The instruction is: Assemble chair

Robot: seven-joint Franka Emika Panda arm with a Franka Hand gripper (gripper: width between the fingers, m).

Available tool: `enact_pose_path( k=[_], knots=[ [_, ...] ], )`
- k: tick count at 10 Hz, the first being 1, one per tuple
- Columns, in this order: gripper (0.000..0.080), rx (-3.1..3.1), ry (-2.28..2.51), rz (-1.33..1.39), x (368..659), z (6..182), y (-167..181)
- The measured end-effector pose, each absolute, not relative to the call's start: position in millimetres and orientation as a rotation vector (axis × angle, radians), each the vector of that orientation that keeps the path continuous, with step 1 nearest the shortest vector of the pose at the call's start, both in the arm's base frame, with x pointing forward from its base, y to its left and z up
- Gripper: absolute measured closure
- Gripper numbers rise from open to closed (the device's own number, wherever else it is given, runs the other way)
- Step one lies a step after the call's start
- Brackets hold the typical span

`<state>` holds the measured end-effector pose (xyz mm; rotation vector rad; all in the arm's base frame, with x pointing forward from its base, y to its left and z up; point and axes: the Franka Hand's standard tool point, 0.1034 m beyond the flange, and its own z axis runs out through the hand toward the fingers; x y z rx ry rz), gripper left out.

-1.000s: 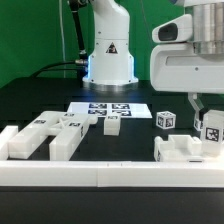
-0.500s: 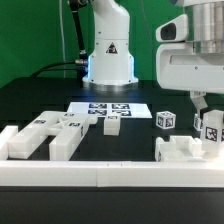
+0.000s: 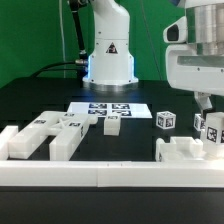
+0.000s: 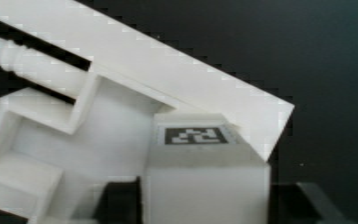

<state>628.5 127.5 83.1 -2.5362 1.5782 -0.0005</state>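
My gripper hangs at the exterior view's right, shut on a white tagged chair post. It holds the post upright on a white notched chair part. In the wrist view the post fills the space between my dark fingers, with its tag on a side face. Below it lie a long white slab, a ridged peg and a stepped white part. Several more white chair parts lie at the exterior view's left. A small block and a tagged cube sit mid-table.
The marker board lies flat behind the small block. The arm's white base stands at the back. A white border rail runs along the front edge. The table top is black.
My gripper and wrist housing have shifted a little toward the exterior view's right, with the post still in the fingers. The notched part has shifted slightly to the right; the other parts have not moved.
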Motion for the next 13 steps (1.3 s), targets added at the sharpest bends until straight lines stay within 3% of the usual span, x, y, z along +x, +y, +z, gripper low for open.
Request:
enact_pose_path(
  k=[1,2,3,13],
  knots=[
    [0.0286,-2.564,1.533,-0.004,628.4,82.9,127.5],
    [0.0286,-2.608,1.474,0.003,627.3,82.7,128.3],
    [0.0183,-2.67,1.367,0.0,627.8,83.6,130.6],
    [0.0151,-3.052,0.11,-0.104,628.8,83.3,135.6]
  ],
)
